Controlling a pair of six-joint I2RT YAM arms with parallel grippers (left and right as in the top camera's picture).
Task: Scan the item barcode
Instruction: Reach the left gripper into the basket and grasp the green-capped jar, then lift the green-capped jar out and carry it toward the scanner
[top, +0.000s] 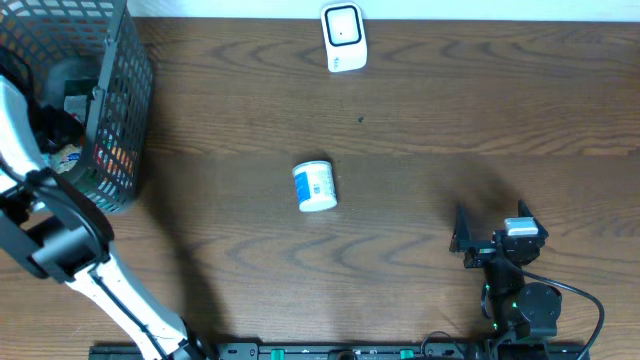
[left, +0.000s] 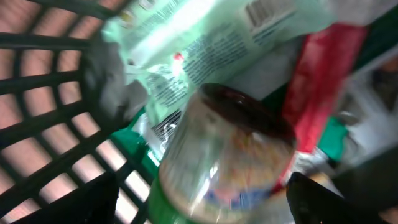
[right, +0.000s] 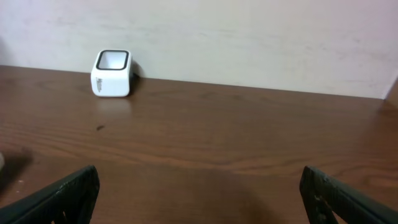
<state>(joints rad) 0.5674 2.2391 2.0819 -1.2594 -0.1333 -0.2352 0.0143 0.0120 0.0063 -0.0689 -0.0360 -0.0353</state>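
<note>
Soft, even light covers the tabletop (top: 420, 110) in the overhead view, leaving only faint, diffuse shadows. The left wrist view is smeared with blur, with washed-out glare on the packaging (left: 205, 37) above the jar (left: 227, 155); the right wrist view is sharp.

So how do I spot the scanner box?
Look at the brown wooden table. Along its far edge, by the wall, stands a small white box. Unlike the blue-labelled tub mid-table, it has a dark-rimmed window on its face.
</note>
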